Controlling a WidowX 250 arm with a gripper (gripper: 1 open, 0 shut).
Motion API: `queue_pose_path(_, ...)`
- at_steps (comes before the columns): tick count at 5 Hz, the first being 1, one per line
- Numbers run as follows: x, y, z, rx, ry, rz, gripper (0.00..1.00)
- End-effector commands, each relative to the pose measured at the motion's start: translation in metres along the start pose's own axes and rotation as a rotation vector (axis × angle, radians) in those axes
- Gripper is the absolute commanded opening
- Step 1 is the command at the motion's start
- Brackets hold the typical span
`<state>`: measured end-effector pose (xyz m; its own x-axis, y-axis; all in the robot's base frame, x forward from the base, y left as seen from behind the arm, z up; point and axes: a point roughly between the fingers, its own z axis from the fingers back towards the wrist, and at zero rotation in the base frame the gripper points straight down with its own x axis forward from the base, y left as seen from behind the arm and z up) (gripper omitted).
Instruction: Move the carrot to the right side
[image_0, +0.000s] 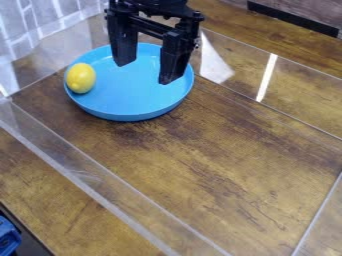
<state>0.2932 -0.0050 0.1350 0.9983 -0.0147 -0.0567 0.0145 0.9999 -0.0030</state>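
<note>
Wooden table (201, 170): one plate (134, 105), one lemon (82, 77).

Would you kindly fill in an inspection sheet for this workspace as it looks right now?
Surface: wooden table with glare streaks, clear panels along its edges.
Job's things: no carrot seen; it may be hidden behind the gripper.
Clutter: blue plate at upper left, with a yellow lemon-like fruit at its left edge.
Gripper: black gripper, open, pointing down over the plate, holding nothing visible.
Cables: nothing seen.
Surroundings: blue object at bottom-left corner, unidentifiable.
</note>
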Motion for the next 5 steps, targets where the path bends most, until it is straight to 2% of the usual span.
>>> queue_pose_path(1, -0.009, 0.002, -0.004, -0.005, 0.006, 0.023, 1.00)
queue_pose_path(2, -0.023, 0.016, -0.004, -0.011, -0.007, 0.074, 1.00)
queue_pose_path(3, -0.028, 0.043, 0.011, -0.017, -0.054, 0.111, 1.00)
queue_pose_path(4, -0.030, 0.076, 0.016, -0.043, -0.082, 0.141, 1.00)
queue_pose_path(5, -0.021, 0.106, 0.000, -0.055, -0.093, 0.177, 1.00)
